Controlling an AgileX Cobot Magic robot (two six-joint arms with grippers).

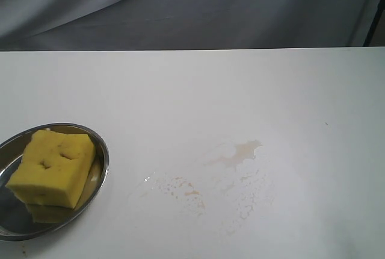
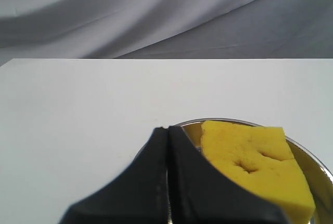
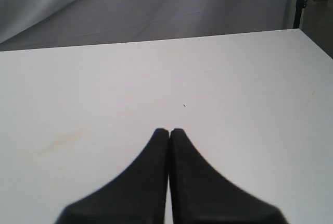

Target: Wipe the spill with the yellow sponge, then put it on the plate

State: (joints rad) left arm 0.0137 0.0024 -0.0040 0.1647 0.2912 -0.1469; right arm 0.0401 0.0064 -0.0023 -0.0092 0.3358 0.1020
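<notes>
— Left gripper [image 2: 167, 129], right gripper [image 3: 169, 130]: jaws closed tight, nothing held.
— Yellow sponge [image 1: 54, 165]?
— Sits on plate [image 1: 12, 214], left side of counter [image 1: 240, 90], slit face up. Spill [image 1: 240, 152]: thin brownish smears mid-counter, well apart from plate.

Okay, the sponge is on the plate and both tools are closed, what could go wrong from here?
1. Pale brown smears are left on the table, so the spill may not count as wiped.
2. The shut left tool sits close to the plate rim in its wrist view; a careless move could nudge the plate or the yellow sponge.
</notes>
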